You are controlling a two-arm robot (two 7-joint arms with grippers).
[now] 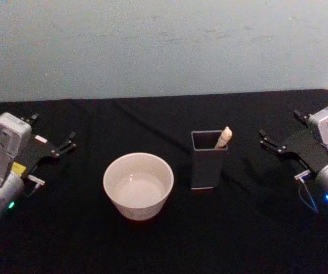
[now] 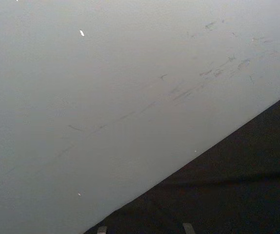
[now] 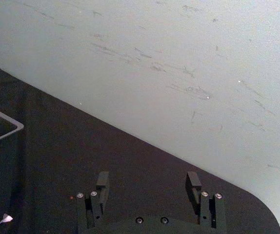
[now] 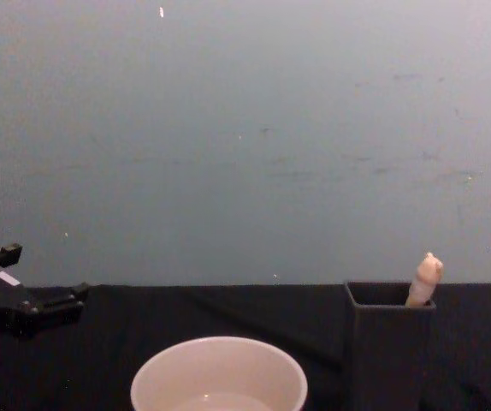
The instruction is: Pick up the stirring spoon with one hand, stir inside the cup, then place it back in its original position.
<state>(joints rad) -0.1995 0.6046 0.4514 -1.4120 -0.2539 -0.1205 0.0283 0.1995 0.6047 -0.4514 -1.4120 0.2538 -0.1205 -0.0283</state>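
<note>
Right now the stirring spoon (image 1: 225, 137) stands in the dark square holder (image 1: 205, 165), leaning into its far right corner. Just the beige handle knob pokes above the rim; bowl and neck are hidden inside. Nothing is touching it.

The cup (image 1: 138, 185) stands just left of the holder with a small gap between them, both mid-desk. Cup interior is pale; can't tell whether there's liquid in it.

Right hand (image 3: 147, 187) sits low over the desk (image 1: 152, 245), well to the right of the holder. Its fingers are spread apart with nothing between them. Left hand (image 1: 51, 131) is at the far left, well apart from the cup, fingers also apart and empty. Pale wall (image 1: 152, 45) behind, nothing else on the desk.

Progress, my read: zero steps done. Pickup not started, no stir, no return.

Everything is left:
- grab the knob
- lift the spoon clear of the holder
- carry it over to the cup
- stir
- drop it back into the holder

Right hand is nearer the holder, so it's the likelier candidate, but neither is committed.

Watch points: only the knob is exposed, so the grasp area is small. The lift probably needs to go close to straight up to clear the holder's thin walls without tipping it.
</note>
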